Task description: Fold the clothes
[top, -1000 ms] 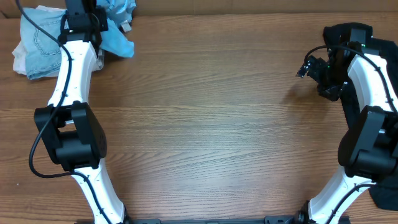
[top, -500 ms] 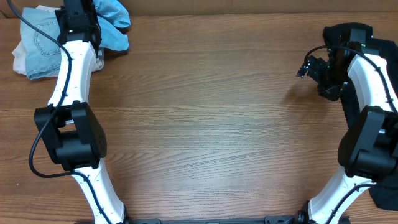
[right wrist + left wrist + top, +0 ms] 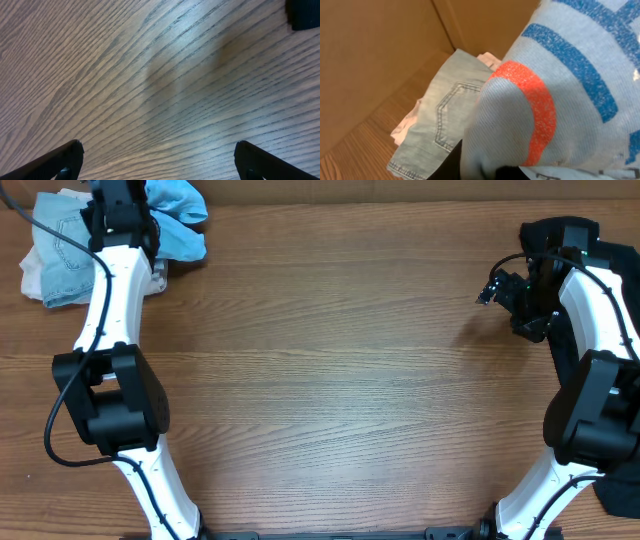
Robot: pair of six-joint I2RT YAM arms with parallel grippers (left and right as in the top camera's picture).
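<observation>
The sky-blue T-shirt (image 3: 180,220) lies bunched at the table's far left. In the left wrist view the T-shirt (image 3: 560,75) fills the right half of the frame, with blue lettering and a red-orange mark (image 3: 537,110). My left gripper (image 3: 128,202) sits over it. Fabric is bunched between the dark fingers of the left gripper (image 3: 475,173), which are mostly hidden. A black shirt (image 3: 558,232) lies at the far right, partly under the right arm. My right gripper (image 3: 494,286) hovers just left of it; the right gripper (image 3: 160,161) stands wide open over bare wood.
A pile of light denim (image 3: 58,252) and pale cloth lies left of the T-shirt; the denim pocket (image 3: 447,112) shows close by. A brown cardboard wall (image 3: 380,60) rises behind it. More dark fabric (image 3: 618,498) shows at the lower right corner.
My left gripper has moved left, and the blue T-shirt has shifted with it toward the denim pile. The right arm has stayed still.
</observation>
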